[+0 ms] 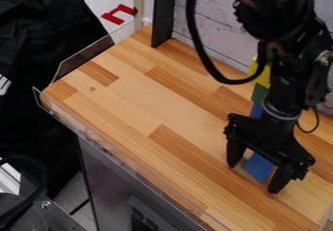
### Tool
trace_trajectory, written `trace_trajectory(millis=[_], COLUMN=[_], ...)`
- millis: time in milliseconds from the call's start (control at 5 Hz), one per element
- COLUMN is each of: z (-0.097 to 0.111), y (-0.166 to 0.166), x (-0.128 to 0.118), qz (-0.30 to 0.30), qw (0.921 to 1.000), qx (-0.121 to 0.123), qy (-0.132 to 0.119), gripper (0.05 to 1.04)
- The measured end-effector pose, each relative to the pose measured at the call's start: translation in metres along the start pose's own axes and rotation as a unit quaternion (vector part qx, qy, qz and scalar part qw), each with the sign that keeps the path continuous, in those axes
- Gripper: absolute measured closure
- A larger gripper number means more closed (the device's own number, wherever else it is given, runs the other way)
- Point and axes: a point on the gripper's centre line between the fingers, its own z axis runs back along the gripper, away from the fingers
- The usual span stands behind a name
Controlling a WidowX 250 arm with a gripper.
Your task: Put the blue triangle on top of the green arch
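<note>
A striped wooden counter (137, 93) runs beneath the arm. Near its front right, the gripper (253, 179) hangs with its fingers wide apart, the blue block (259, 167), likely the triangle, between them; whether either finger touches it I can't tell. Best to centre over it, close evenly, then lift straight. Behind the arm stands a green block (259, 93), perhaps the arch, near a yellow block (254, 66); its shape is partly hidden, so lower gently there.

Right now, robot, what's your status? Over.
Claw open, low over counter. Blue block between its fingers, seemingly ungripped. Green block behind, partly hidden by arm.
</note>
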Motion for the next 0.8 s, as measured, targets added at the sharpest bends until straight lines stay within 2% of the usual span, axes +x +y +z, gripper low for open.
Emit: trace_trajectory(millis=[200,400,600,800], z=[0.0009,0.0010,0.0005,0.0008], y=[0.0020,0.0001,-0.0008,0.0020], x=[0.0039,0.0056,0.0071,0.0024], qz=[0.004,0.009,0.014,0.019], qw=[1.0000,0.9999,0.9997,0.9997], qx=[0.002,-0.004,-0.009,-0.003], qy=[-0.008,-0.013,-0.019,-0.016], gripper=[0.132,0.402,0.544,0.544])
